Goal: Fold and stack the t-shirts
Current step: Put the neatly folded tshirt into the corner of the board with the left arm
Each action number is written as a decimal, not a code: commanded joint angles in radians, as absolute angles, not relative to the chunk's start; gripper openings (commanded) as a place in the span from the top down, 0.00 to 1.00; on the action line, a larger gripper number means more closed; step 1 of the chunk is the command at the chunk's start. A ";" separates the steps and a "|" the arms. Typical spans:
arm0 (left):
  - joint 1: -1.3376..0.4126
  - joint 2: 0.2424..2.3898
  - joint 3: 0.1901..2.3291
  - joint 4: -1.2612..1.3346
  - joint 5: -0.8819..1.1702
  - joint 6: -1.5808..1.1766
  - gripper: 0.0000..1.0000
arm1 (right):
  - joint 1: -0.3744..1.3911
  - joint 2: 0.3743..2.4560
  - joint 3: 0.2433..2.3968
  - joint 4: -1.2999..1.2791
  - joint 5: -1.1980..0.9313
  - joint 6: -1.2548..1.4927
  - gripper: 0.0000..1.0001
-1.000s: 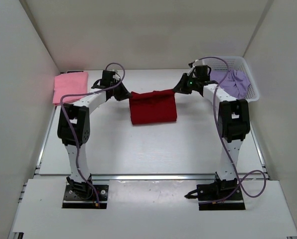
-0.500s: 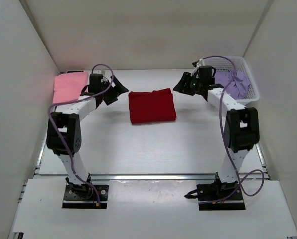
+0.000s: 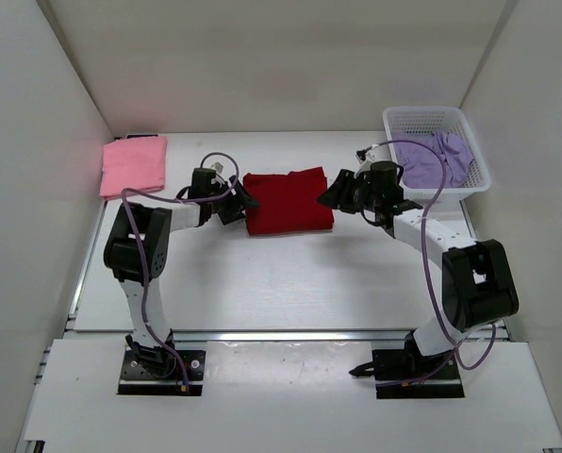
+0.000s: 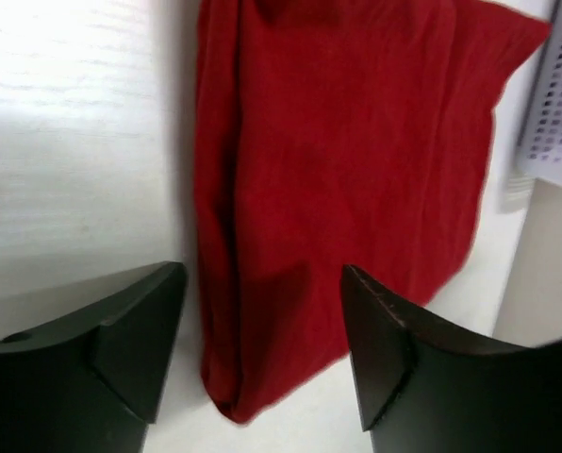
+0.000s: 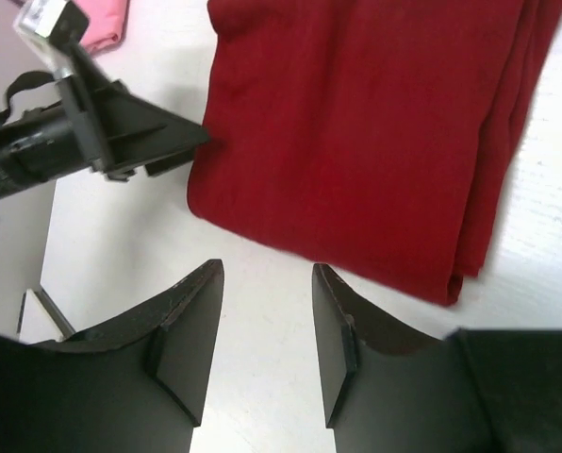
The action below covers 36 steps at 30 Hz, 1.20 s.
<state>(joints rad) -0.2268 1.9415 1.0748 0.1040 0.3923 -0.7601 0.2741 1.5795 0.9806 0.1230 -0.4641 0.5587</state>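
— Where is the dark red shirt [image 3: 289,200]?
— Flat on the table [image 3: 290,283], folded into a rough rectangle, with a gripper at each side edge.
— What is the left gripper [image 3: 240,201] doing?
— It sits low at the red shirt's left edge with its fingers spread wide. In the wrist view the folded edge shows in the gap between them, but nothing is clamped.
— And the right gripper [image 3: 325,195]?
— It is at the red shirt's right edge, also spread open and holding nothing. Its wrist view shows bare table between the fingers, with the cloth just beyond the tips.
— The other shirts?
— The pink shirt [image 3: 133,164] lies folded well off to the left of the red one and farther back. The lavender shirt [image 3: 434,159] is to the red shirt's right and farther back, bunched up in a white mesh basket [image 3: 422,121].
— Does either touch the red one?
— No, both are well apart from it.
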 commanded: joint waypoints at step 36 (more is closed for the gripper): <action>0.327 1.806 1.231 0.124 0.353 -0.956 0.01 | 0.273 1.322 0.603 0.308 -0.626 0.632 0.60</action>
<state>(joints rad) 0.3992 1.8896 1.3148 -0.0181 0.3103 -0.8936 0.2661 1.3216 0.5777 0.2581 -0.6113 0.6270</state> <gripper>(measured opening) 0.977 0.402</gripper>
